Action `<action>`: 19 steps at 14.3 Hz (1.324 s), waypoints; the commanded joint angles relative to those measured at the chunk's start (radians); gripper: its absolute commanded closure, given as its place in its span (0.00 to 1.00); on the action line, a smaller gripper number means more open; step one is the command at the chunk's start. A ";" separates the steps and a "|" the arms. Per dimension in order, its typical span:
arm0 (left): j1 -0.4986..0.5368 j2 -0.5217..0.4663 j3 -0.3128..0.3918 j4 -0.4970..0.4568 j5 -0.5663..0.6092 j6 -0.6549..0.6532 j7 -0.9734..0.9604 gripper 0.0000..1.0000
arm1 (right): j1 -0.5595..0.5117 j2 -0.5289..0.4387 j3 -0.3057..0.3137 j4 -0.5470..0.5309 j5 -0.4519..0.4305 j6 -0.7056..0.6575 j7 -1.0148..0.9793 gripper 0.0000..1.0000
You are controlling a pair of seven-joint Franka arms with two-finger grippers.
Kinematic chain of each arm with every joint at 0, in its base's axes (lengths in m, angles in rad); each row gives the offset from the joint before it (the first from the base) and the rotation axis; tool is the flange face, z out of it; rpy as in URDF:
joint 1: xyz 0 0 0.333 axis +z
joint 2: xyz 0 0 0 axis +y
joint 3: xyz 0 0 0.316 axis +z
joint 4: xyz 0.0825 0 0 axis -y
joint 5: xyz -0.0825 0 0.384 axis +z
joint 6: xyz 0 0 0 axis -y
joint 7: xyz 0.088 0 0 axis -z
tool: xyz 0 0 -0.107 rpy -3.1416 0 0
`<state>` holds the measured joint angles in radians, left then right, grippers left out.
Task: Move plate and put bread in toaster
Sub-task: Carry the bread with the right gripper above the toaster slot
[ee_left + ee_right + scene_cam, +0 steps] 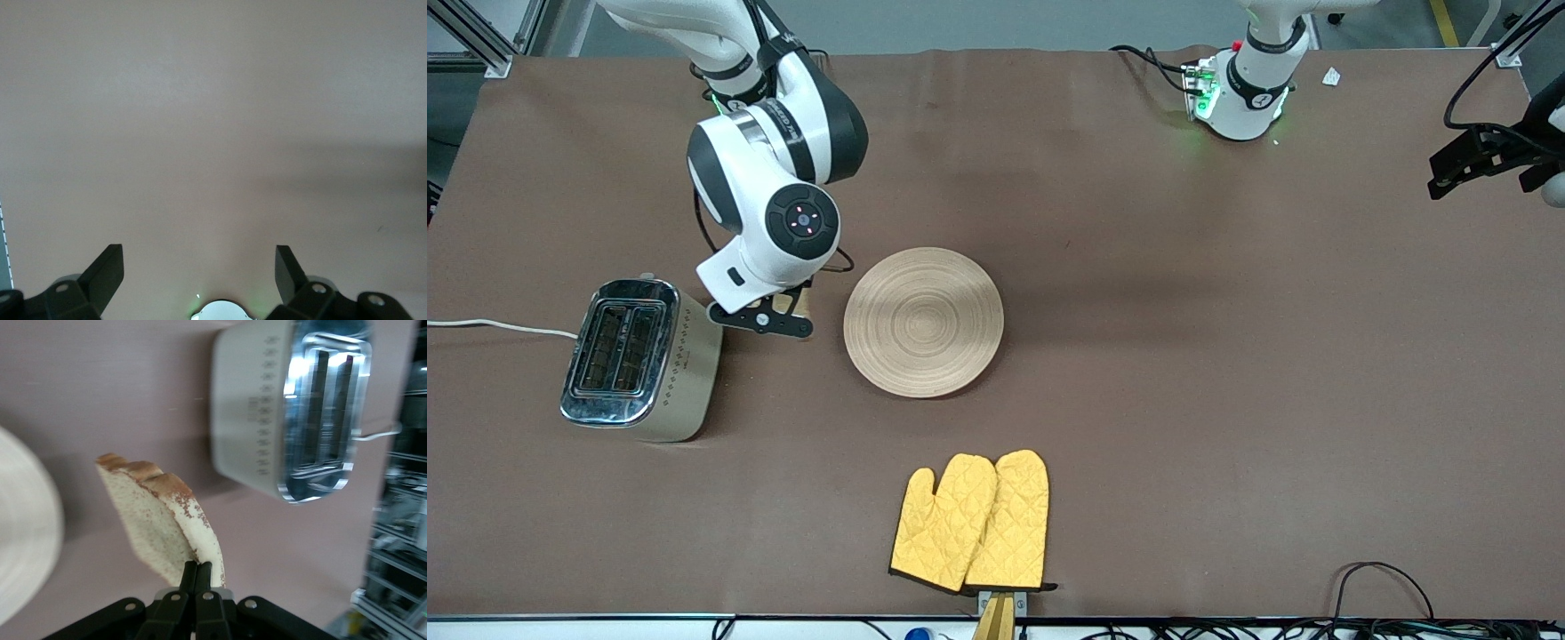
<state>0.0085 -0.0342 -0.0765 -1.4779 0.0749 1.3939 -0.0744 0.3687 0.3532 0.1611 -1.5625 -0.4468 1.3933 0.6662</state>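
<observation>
My right gripper (775, 313) is shut on the bread (793, 302) and holds the slice well above the table, between the toaster (640, 357) and the plate (923, 321). In the right wrist view the fingertips (198, 565) pinch the slice's edge; the bread (157, 513) hangs edge-on, with the toaster (293, 407) and its two open slots nearby and the plate's rim (23, 533) at the side. The plate lies empty mid-table. My left gripper (1463, 164) waits open and empty at the left arm's end of the table; its wrist view (200, 257) shows only bare table.
A pair of yellow oven mitts (971, 523) lies near the table's front edge, nearer the camera than the plate. The toaster's white cord (489, 327) runs off the right arm's end of the table. Cables lie by the left arm's base (1249, 93).
</observation>
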 commanded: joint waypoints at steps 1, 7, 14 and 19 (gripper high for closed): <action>-0.002 -0.015 -0.003 0.001 -0.009 -0.010 0.004 0.00 | 0.007 0.012 -0.003 0.012 -0.126 -0.083 0.030 1.00; -0.010 -0.013 -0.009 -0.010 -0.035 -0.016 -0.010 0.00 | -0.013 0.039 -0.006 0.010 -0.381 -0.197 0.088 1.00; -0.010 -0.012 -0.016 -0.019 -0.067 -0.001 -0.011 0.00 | -0.132 0.098 -0.011 0.077 -0.429 -0.197 0.194 1.00; -0.010 -0.012 -0.023 -0.018 -0.067 -0.003 -0.013 0.00 | -0.148 0.174 -0.026 0.177 -0.429 -0.224 0.222 1.00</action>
<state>-0.0020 -0.0342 -0.0970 -1.4865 0.0189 1.3862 -0.0755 0.2228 0.4763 0.1306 -1.4524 -0.8525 1.1996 0.8717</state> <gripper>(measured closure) 0.000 0.987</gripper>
